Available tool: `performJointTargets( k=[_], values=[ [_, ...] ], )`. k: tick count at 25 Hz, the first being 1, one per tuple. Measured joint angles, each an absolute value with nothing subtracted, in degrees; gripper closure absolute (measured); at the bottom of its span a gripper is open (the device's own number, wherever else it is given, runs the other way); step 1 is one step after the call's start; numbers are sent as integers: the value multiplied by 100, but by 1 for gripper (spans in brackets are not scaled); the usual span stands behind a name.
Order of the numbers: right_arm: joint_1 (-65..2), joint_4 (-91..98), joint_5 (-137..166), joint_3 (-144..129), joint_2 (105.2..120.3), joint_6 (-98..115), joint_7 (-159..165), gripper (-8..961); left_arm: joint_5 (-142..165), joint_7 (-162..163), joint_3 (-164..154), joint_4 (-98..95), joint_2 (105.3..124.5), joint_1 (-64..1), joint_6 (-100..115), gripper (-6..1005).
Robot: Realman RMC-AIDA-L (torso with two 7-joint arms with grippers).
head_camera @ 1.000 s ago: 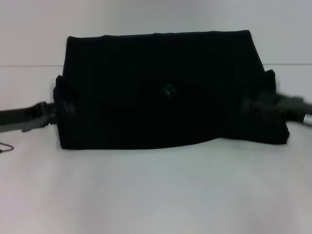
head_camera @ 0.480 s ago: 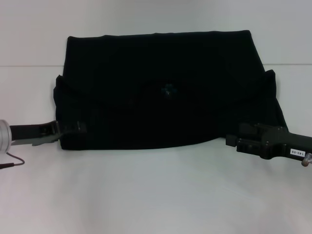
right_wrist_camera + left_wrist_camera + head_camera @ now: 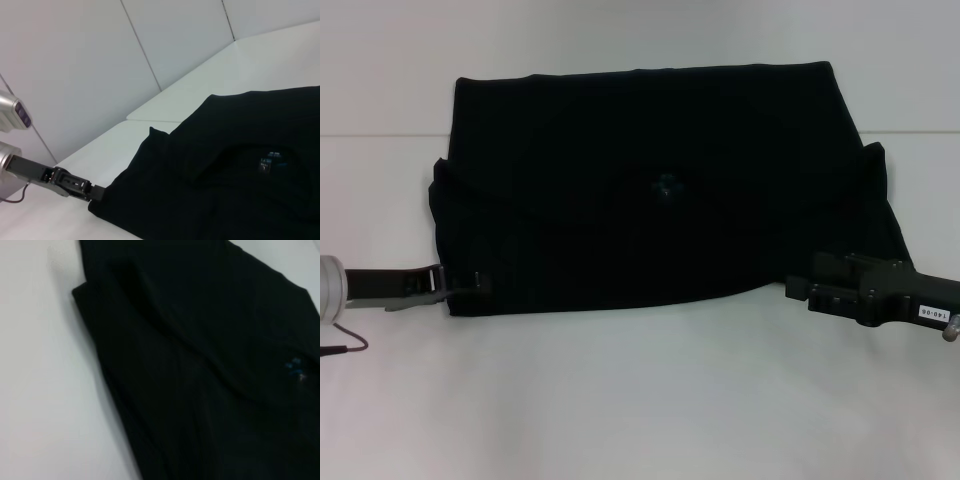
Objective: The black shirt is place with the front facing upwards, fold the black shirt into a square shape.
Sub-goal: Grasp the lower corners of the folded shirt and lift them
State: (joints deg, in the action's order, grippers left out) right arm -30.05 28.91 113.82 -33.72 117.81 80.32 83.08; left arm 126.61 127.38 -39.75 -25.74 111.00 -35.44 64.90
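The black shirt point(image 3: 650, 200) lies on the white table as a wide folded rectangle, sleeves turned in. Its small blue neck label point(image 3: 665, 185) faces up near the middle. The chest lettering is hidden. My left gripper point(image 3: 478, 285) rests at the shirt's near left corner, touching the cloth edge. It also shows in the right wrist view point(image 3: 95, 192) at that corner. My right gripper point(image 3: 795, 290) sits over the near right corner and hides it. The left wrist view shows only the shirt point(image 3: 200, 365), its folds, the label point(image 3: 295, 367) and some of the white table.
The white table point(image 3: 640, 400) stretches bare in front of the shirt. A white wall point(image 3: 640, 30) rises some way behind the shirt's far edge. A thin cable point(image 3: 345, 348) loops on the table beside the left arm.
Both grippers have moved from the shirt's mid sides toward me to its near corners. In the last half second the left one came a little nearer. The shirt has hardly shifted.
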Motion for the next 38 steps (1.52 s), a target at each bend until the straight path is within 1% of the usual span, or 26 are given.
performJointTargets(
  k=[4,7,9,10,11,12,15,16,18,19,21,22,24,26,30,32,35,38],
  values=[
    [-2990,2891,11373,-3367,11751,8045,8336,149,12783,12763,-3983,-2575,11093,-3568,6484,348],
    [-2979,2922,11368,-3366,11716,8047,8488,150,12812,12763,-3991,-2575,11083,-3585,6516,597],
    [-2988,2959,11369,-3367,11656,8001,8753,150,12844,12765,-3992,-2575,11078,-3586,6518,688],
    [-3026,3016,11402,-3393,11553,7905,9162,151,12850,12767,-3992,-2575,11077,-3587,6519,733],
    [-3026,3016,11402,-3393,11553,7905,9162,151,12853,12769,-3991,-2575,11077,-3590,6520,779],
    [-3054,3078,11468,-3414,11492,7860,9459,151,12853,12770,-3991,-2576,11076,-3595,6521,824],
    [-3216,3443,12008,-3452,11263,7752,10733,152,12853,12764,-3996,-2576,11075,-3603,6551,910],
    [-3296,3581,12251,-3464,11174,7717,11199,152,12853,12753,-3997,-2588,11074,-3604,6580,939],
    [-3559,3801,12958,-3487,10947,7727,12263,153,12853,12734,-3998,-2613,11073,-3604,6629,996],
    [-3697,3859,13293,-3489,10836,7745,12771,153,12853,12726,-3999,-2625,11073,-3604,6650,995],
    [-3946,3907,13861,-3489,10672,7759,13599,154,12853,12723,-3999,-2630,11068,-3604,6662,994],
    [-4063,3938,14133,-3490,10634,7759,13907,154,12853,12722,-4000,-2632,11067,-3604,6663,993],
    [-4240,4012,14590,-3490,10626,7743,14226,155,12853,12714,-4000,-2633,11064,-3604,6674,991],
    [-4411,3984,14995,-3498,10683,7620,14337,155,12853,12700,-3999,-2634,11064,-3609,6700,990],
    [-4625,3617,15357,-3691,10828,7215,14370,156,12852,12689,-3993,-2642,11064,-3617,6726,987],
    [-4663,3491,15380,-3800,10929,6971,14354,157,12852,12689,-3987,-2667,11065,-3618,6730,985],
    [-4695,3416,15387,-3894,11068,6718,14324,181,12850,12689,-3995,-2697,11065,-3625,6741,983],
    [-4728,3357,15387,-3921,11171,6557,14318,205,12849,12689,-3998,-2698,11065,-3638,6749,980]
  ],
)
